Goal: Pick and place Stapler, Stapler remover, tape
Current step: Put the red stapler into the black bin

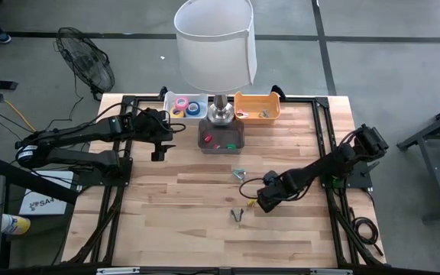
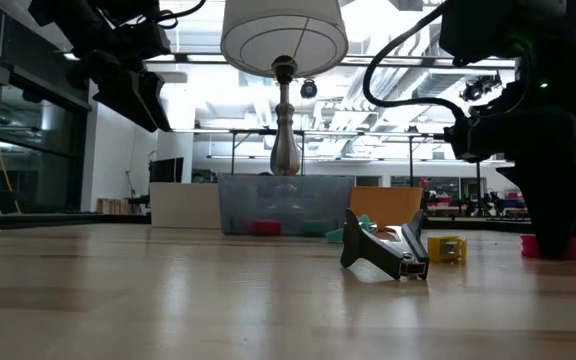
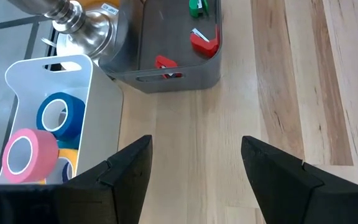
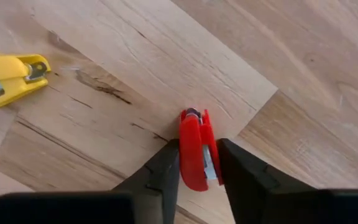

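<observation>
The small red plastic stapler (image 4: 196,149) lies on the wooden table (image 1: 189,214), pinched narrowly between the right gripper (image 4: 197,165) fingers; held so near its end, it could pivot or slip when lifted. The left gripper (image 3: 194,165) hangs wide open, empty, beside the white tape tray (image 3: 82,74).

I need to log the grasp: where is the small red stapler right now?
The small red stapler sits on the wooden table, clamped in the right gripper, right of centre in the high view, beside the yellow stapler.
</observation>
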You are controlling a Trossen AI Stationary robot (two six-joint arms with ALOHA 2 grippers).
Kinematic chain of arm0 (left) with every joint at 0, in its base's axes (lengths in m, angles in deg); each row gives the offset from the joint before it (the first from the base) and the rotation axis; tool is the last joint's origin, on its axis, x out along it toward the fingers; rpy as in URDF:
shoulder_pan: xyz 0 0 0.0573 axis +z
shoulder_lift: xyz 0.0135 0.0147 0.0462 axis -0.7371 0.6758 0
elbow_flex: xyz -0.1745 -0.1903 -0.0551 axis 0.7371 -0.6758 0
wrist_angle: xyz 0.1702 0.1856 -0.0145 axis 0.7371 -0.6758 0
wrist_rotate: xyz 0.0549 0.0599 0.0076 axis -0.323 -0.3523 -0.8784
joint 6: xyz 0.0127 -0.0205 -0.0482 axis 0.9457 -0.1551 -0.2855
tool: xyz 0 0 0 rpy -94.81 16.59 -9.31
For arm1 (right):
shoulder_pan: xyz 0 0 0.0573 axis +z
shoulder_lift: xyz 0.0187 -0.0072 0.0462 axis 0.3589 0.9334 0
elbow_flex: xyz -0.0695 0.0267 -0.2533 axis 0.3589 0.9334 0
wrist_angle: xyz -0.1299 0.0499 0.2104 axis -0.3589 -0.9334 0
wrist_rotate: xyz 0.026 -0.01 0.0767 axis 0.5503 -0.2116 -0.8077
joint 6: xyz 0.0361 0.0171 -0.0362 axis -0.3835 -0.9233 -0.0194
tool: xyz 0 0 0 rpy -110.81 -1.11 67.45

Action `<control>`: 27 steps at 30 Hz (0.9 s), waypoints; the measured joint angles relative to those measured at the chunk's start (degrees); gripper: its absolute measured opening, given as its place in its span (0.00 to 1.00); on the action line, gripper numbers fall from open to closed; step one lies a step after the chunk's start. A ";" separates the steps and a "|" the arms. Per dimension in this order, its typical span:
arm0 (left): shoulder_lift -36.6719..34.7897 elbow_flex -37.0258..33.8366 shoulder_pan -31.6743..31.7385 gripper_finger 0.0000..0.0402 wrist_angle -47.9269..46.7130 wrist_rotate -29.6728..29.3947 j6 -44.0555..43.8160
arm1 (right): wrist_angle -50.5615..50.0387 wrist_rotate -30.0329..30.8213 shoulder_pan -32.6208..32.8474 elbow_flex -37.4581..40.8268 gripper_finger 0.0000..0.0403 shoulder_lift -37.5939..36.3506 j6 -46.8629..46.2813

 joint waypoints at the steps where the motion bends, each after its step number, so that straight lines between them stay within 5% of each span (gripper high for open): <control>1: 0.00 0.00 0.00 0.60 0.00 0.00 0.00 | -0.04 -0.06 -0.18 0.00 0.23 0.00 0.00; 8: 0.00 0.00 0.00 0.60 0.00 0.42 -0.38 | 2.43 -1.34 -2.95 0.02 0.14 -0.91 3.05; 16: 0.00 0.00 0.00 0.60 0.00 0.52 -1.29 | 10.77 2.56 -11.36 -0.09 0.16 -7.37 11.95; 27: 0.02 0.00 0.00 0.60 0.02 0.57 -1.29 | 35.32 5.20 -28.13 -0.11 0.16 -9.65 43.76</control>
